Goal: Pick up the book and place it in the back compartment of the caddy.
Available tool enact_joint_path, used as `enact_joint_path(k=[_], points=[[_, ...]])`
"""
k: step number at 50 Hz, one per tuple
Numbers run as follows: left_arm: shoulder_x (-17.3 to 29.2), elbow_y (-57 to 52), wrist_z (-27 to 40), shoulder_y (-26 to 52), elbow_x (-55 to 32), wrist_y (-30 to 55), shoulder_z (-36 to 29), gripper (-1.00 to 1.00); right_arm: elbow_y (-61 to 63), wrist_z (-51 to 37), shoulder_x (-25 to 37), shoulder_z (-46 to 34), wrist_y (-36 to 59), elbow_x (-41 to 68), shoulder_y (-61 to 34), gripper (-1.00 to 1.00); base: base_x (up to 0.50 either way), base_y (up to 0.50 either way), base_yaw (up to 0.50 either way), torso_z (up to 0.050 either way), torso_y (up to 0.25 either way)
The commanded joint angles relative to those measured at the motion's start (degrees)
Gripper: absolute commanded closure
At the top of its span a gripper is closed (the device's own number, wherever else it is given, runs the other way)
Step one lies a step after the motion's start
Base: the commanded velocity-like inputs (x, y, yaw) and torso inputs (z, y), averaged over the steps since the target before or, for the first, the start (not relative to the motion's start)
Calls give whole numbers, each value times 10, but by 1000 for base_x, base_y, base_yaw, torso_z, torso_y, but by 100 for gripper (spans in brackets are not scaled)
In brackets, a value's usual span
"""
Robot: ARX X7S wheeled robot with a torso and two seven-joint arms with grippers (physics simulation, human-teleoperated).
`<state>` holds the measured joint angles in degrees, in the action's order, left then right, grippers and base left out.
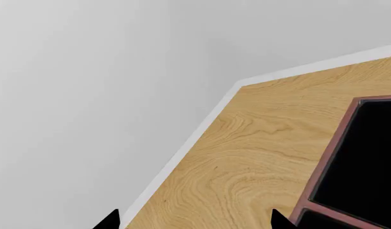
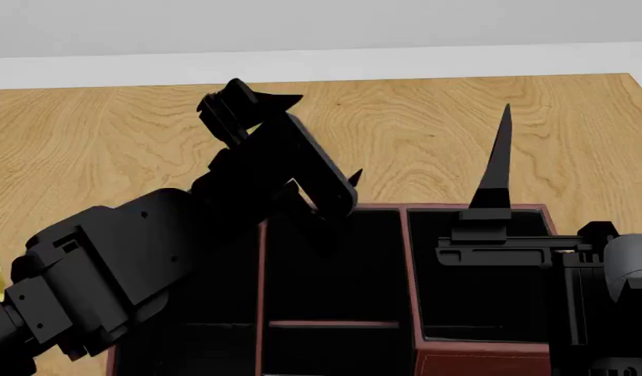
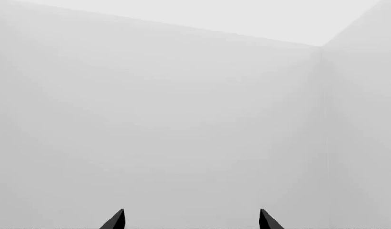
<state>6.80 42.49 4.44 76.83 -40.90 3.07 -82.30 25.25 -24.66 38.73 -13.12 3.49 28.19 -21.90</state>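
Book is not showing in any view, so its direction, long axis and nearer arm cannot be told. Left end effector (image 2: 300, 137) is hovering over the caddy (image 2: 405, 235), toward 10 o'clock of it, prongs spread and holding nothing. Right end effector (image 2: 571, 133) is pointing upward at 2 o'clock, fingers parted and empty.

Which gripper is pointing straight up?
The right gripper: its fingers stick straight up by the caddy, while the left gripper leans forward over the table.
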Motion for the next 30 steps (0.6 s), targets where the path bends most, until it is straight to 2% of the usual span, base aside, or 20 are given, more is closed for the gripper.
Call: enact_joint_path(k=[1, 17, 30], points=[[43, -66, 87, -31, -3, -23, 20, -100, -1, -1, 0, -2, 4, 0, -3, -100, 0, 0, 0, 0, 0], [78, -126, 178, -68, 24, -80, 41, -100, 9, -4, 4, 2, 7, 0, -4, -100, 0, 0, 0, 0, 0], [130, -241, 246, -103, 19, -95, 56, -100, 1, 1, 0, -10, 12, -4, -5, -100, 0, 0, 0, 0, 0]])
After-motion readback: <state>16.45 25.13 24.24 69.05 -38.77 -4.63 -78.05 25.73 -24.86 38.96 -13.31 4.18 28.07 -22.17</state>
